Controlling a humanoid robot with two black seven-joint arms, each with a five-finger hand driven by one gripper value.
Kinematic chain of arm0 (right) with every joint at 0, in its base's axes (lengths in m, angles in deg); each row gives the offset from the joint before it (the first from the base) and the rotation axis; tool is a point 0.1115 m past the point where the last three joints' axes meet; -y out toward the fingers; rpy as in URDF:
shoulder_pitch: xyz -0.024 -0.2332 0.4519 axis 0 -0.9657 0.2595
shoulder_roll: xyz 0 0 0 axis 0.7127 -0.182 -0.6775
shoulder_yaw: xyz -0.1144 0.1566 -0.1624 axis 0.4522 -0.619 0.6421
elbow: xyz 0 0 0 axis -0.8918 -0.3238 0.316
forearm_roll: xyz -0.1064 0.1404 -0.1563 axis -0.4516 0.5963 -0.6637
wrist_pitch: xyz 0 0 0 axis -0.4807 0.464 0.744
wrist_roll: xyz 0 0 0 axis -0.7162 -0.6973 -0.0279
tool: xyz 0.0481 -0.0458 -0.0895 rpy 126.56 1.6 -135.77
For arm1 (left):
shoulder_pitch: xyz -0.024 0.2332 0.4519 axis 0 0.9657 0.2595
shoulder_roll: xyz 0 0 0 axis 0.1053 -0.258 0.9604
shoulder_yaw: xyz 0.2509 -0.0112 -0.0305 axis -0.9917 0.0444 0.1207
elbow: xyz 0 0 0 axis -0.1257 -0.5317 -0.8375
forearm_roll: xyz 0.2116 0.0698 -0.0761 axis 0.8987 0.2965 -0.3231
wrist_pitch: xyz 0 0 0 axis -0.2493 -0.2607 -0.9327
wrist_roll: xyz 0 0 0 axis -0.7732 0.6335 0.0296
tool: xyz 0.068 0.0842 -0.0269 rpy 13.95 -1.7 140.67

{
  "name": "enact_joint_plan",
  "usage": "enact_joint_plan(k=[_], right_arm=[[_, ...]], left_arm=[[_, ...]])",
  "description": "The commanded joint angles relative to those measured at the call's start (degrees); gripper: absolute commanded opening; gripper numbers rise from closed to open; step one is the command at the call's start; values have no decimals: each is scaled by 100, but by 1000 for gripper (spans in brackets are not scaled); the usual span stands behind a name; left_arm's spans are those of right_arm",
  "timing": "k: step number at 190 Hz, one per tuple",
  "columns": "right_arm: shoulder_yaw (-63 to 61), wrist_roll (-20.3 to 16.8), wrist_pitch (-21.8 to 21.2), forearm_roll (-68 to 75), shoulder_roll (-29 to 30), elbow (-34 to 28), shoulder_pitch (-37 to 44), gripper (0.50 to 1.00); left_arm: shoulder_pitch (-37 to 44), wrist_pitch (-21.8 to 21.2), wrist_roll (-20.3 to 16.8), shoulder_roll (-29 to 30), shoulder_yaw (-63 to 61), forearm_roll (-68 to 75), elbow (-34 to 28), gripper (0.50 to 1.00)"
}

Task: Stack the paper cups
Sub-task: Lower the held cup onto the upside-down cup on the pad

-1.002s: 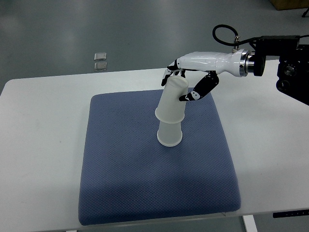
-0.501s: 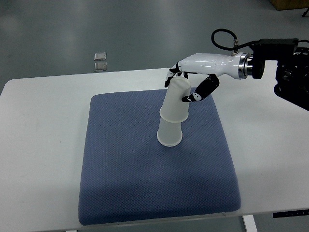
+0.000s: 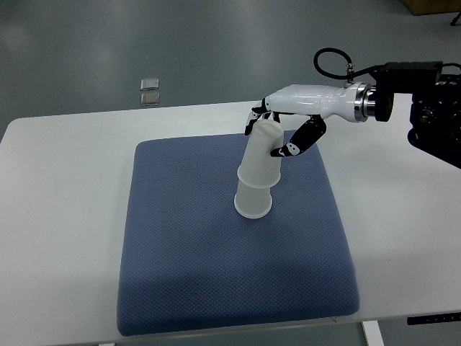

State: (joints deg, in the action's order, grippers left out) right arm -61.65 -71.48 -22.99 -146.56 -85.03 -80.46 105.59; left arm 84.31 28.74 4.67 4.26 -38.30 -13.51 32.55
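Two white paper cups stand upside down on the blue mat [image 3: 216, 274], one over the other. The lower cup [image 3: 253, 203] rests on the mat. The upper cup [image 3: 261, 155] sits over it and leans to the right. My right hand [image 3: 263, 137] reaches in from the right and is curled around the top of the upper cup, with its fingers [image 3: 253, 117] behind it and its thumb [image 3: 288, 146] against its right side. The left arm is out of view.
The mat lies on a white table [image 3: 65, 216]. Two small grey squares [image 3: 150, 91] lie on the floor beyond the table's far edge. The right arm's black body [image 3: 432, 108] hangs over the table's right side.
The upper cup has slid a little further down over the lower cup and stands slightly more upright. My right hand has shifted slightly right with it.
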Motion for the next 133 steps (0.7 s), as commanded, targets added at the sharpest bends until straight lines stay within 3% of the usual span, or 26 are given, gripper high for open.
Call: enact_joint_plan(k=[1, 97, 115, 127, 133], right_arm=[[-1, 1, 4, -7, 28, -26, -31, 500], [8, -131, 399, -86, 309, 0, -374, 500], [8, -131, 399, -86, 326, 9, -409, 582], [8, -122, 399, -86, 326, 9, -409, 725], [8, -114, 408, -86, 326, 9, -409, 766]], left_arm=[[0, 0, -9, 0, -4, 0, 0, 1000], [0, 0, 0, 0, -4, 0, 0, 1000], [0, 0, 0, 0, -4, 0, 0, 1000], [0, 0, 0, 0, -4, 0, 0, 1000], [0, 0, 0, 0, -4, 0, 0, 1000]])
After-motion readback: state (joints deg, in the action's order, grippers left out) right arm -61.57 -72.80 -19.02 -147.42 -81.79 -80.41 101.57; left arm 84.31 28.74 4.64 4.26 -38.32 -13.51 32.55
